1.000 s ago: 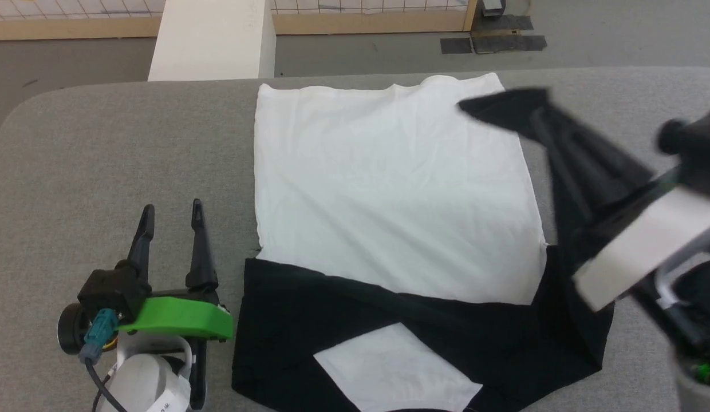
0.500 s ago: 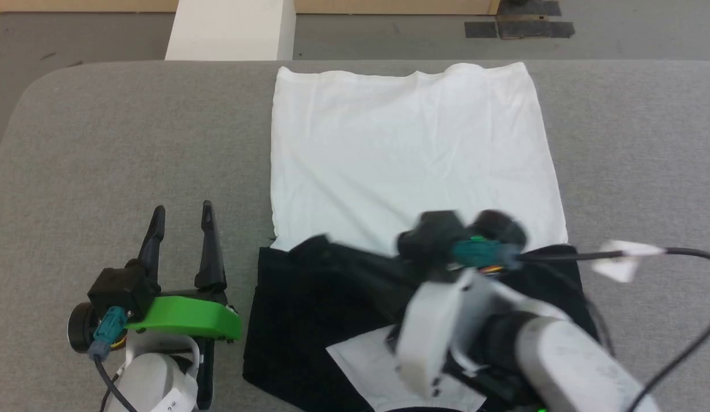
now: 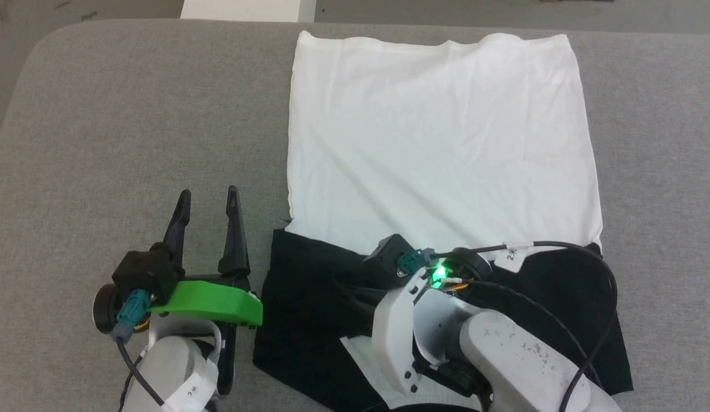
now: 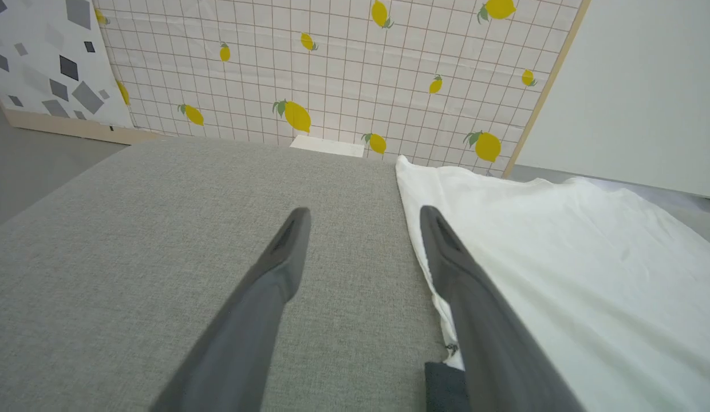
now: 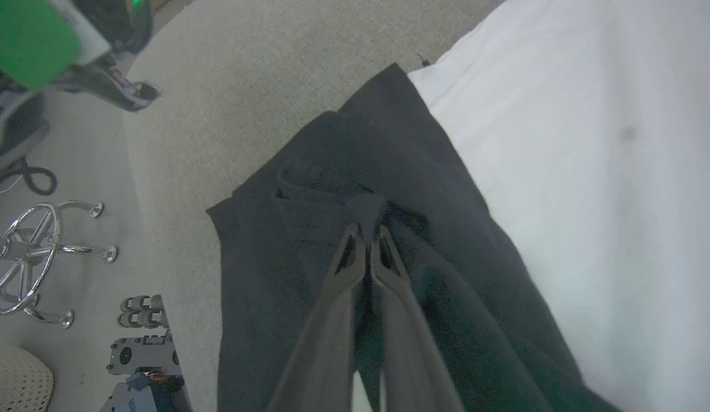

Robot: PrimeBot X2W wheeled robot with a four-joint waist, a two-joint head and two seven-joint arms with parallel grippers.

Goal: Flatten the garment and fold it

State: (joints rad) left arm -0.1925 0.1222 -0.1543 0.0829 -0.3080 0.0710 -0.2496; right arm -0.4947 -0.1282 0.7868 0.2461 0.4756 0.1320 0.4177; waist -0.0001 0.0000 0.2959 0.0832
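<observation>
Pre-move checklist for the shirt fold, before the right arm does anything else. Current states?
1. Right gripper grip: shut, with black sleeve cloth bunched at its tips. Ok.
2. Left gripper free: open, holding nothing, over the table beside the garment. Ok.
3. White body flat: light creases only. Ok.
4. Sleeve laid flat: puckered where the right gripper meets it. Not ok.
5. Neckline area: hidden under the right arm. Cannot tell.
</observation>
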